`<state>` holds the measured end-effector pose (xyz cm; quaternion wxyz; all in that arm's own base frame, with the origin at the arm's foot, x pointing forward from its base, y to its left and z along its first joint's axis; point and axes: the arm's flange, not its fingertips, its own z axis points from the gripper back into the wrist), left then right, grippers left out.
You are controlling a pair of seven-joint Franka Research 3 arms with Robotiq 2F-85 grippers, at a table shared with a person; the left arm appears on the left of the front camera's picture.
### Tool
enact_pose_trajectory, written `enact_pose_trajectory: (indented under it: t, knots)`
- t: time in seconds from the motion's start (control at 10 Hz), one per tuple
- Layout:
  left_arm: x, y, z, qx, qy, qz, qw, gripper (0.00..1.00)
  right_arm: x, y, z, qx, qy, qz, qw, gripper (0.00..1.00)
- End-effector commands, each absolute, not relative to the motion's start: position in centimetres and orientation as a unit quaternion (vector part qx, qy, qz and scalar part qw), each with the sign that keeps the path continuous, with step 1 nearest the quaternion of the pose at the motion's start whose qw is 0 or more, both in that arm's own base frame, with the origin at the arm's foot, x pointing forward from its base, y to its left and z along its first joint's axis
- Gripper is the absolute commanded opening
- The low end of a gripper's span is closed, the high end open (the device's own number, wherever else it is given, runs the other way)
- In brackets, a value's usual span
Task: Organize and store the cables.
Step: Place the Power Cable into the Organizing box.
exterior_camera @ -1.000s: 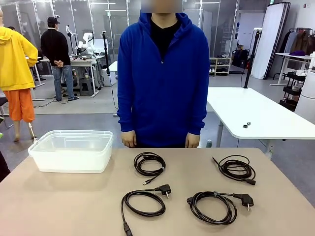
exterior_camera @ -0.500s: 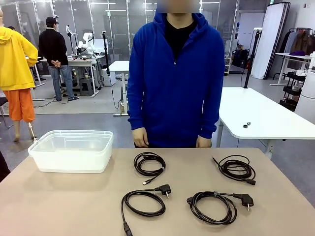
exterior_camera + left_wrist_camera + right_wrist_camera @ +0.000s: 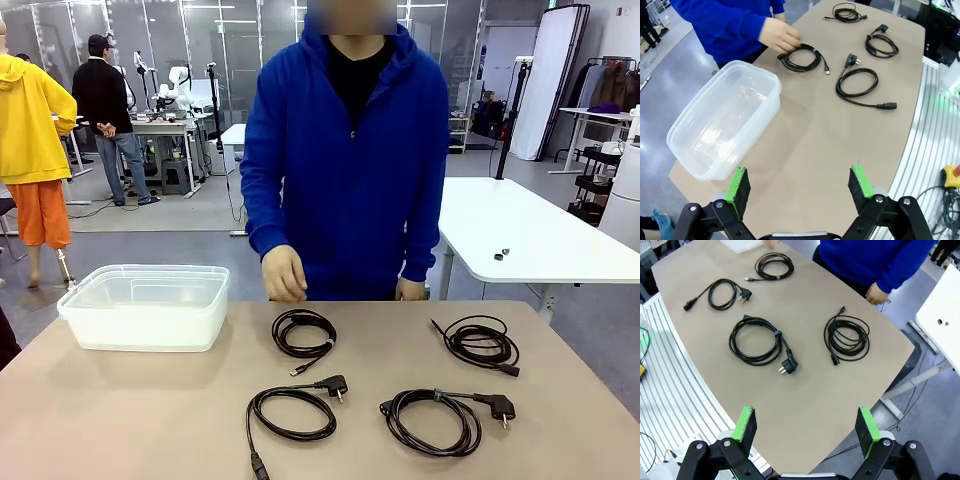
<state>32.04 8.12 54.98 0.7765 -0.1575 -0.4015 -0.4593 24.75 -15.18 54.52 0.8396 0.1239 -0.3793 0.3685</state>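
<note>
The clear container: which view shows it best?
The left wrist view: it looks down into the container, showing the whole rim and empty inside. The front view shows its side wall; the right wrist view, one corner.

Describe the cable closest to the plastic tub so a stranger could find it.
Start at the clear tub on the tan table's left. The nearest black coil to its right, by the person's hand, is the cable. It ends in a slim connector, whereas the two coils nearer the robot carry pronged plugs.
</note>
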Motion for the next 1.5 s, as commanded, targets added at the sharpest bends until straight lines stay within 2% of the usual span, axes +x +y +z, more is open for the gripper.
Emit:
enact_pose_trajectory:
  t: [0.0,1.4]
  knots:
    - [32.29,8.31,55.01,-0.162,-0.405,-0.468,0.769,1.00,24.63,-15.22,54.51,0.123,-0.381,0.377,0.835,1.00]
    - [32.29,8.31,55.01,-0.162,-0.405,-0.468,0.769,1.00,24.63,-15.22,54.51,0.123,-0.381,0.377,0.835,1.00]
